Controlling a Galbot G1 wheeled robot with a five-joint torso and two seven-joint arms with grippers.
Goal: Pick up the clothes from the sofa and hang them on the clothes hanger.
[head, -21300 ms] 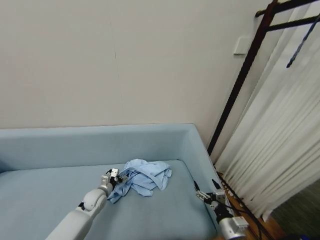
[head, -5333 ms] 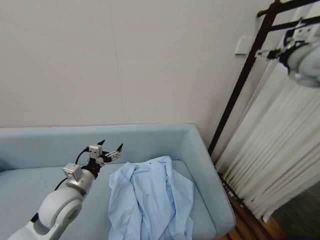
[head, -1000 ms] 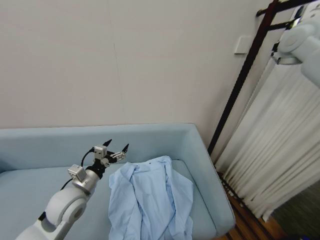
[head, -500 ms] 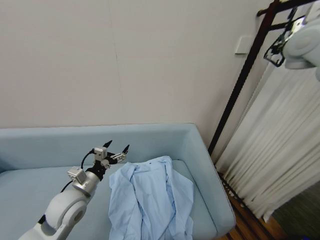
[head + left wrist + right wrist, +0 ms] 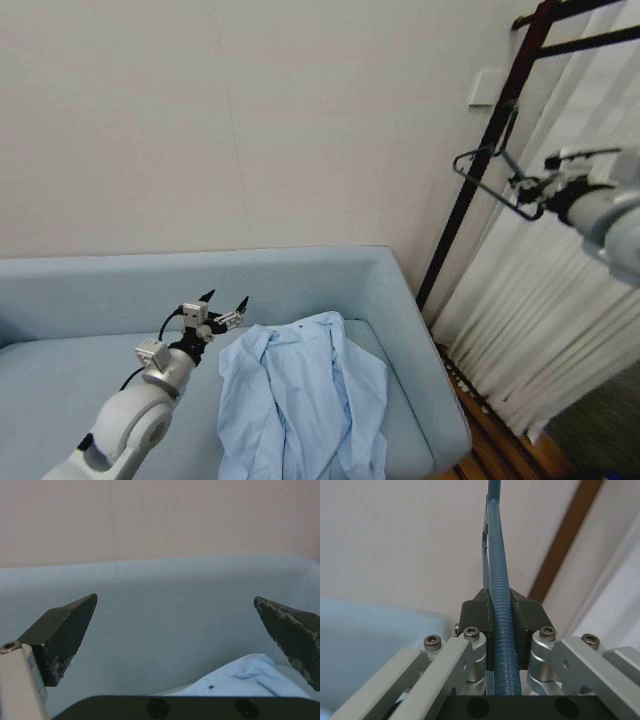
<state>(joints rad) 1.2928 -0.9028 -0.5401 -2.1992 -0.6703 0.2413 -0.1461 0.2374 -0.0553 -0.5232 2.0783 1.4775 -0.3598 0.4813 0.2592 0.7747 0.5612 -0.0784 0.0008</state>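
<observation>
We see the right hand [image 5: 528, 190] raised beside the dark rack pole [image 5: 443, 245], clamped on 1 blue hanger [image 5: 499, 580]. The left hand [image 5: 225, 302], fingers [image 5: 65, 630] apart, hovers just beside the light-blue shirt [image 5: 300, 400], which lies spread flat on the sofa [image 5: 100, 290] seat.
</observation>
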